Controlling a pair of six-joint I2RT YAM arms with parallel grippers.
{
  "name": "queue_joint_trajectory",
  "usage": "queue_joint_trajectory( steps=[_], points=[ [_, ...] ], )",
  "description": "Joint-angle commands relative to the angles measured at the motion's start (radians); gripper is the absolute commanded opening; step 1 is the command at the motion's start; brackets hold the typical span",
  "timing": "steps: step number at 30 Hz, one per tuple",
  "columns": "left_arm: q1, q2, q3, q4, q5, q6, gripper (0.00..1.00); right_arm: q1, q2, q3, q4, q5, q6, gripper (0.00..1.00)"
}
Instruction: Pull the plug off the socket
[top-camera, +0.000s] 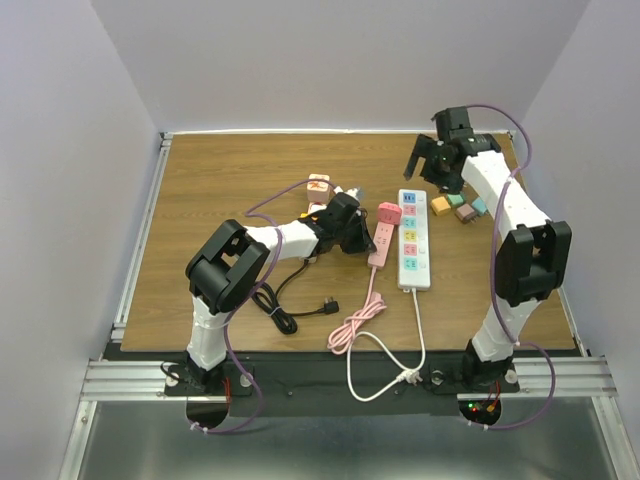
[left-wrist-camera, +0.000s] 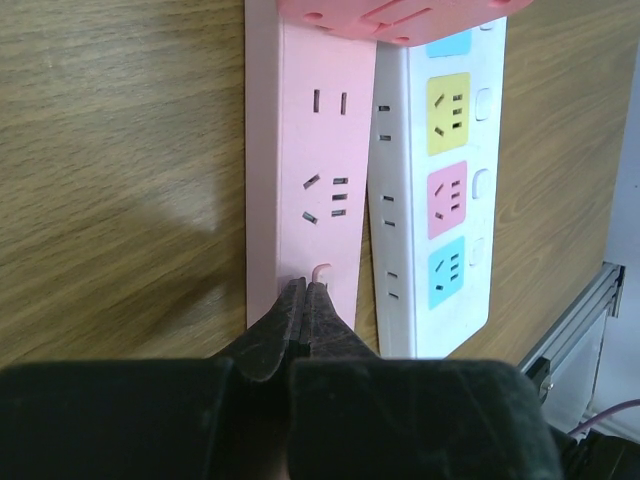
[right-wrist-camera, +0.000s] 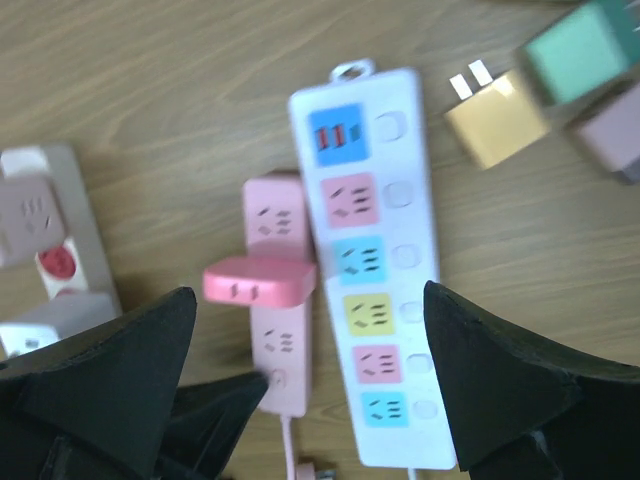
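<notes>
Plug: you'll find the pink plug (right-wrist-camera: 260, 282) seated on the pink power strip (right-wrist-camera: 278, 340), about midway along it. Its body overhangs toward the white power strip (right-wrist-camera: 365, 280).
Pink strip: it lies on the bench (top-camera: 220, 190) just beside the white strip and parallel to it. Its pink cord (top-camera: 360, 320) loops toward the near edge.
Left gripper (left-wrist-camera: 305, 290): your jaws are pressed together with nothing between them. The tips sit over the cord end of the pink strip, on the near side of the plug. You cannot tell whether they bear down on it.
Right gripper (top-camera: 435, 165): your jaws are spread wide and hold nothing. They hang above the far end of the white strip, well apart from the plug.
Beside the white strip: you have a yellow adapter (right-wrist-camera: 497, 125) and a green one (right-wrist-camera: 575, 50) lying loose to its right.
Near the left arm: a black cable (top-camera: 290, 312) lies coiled on the bench.
</notes>
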Motion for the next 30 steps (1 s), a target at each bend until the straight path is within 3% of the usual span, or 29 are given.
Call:
queue_joint_trajectory(
  steps=[1, 8, 16, 21, 30],
  points=[
    [-0.004, -0.007, 0.044, 0.003, 0.014, 0.015, 0.0, 0.061, 0.0, -0.037, 0.037, -0.111, 0.02, 1.0],
    [-0.004, -0.011, 0.047, 0.002, 0.011, 0.01, 0.0, 0.147, 0.075, 0.011, 0.049, -0.119, -0.009, 0.99],
    [-0.004, -0.028, 0.029, 0.005, 0.005, 0.01, 0.0, 0.176, 0.046, -0.052, 0.16, -0.019, -0.388, 1.0],
    [-0.006, -0.028, 0.032, 0.008, 0.006, 0.005, 0.0, 0.174, 0.063, -0.054, 0.195, -0.098, -0.509, 0.99],
    [-0.004, -0.051, 0.032, 0.006, 0.002, 0.002, 0.0, 0.174, 0.093, -0.09, 0.194, -0.251, -0.549, 0.87]
  ],
)
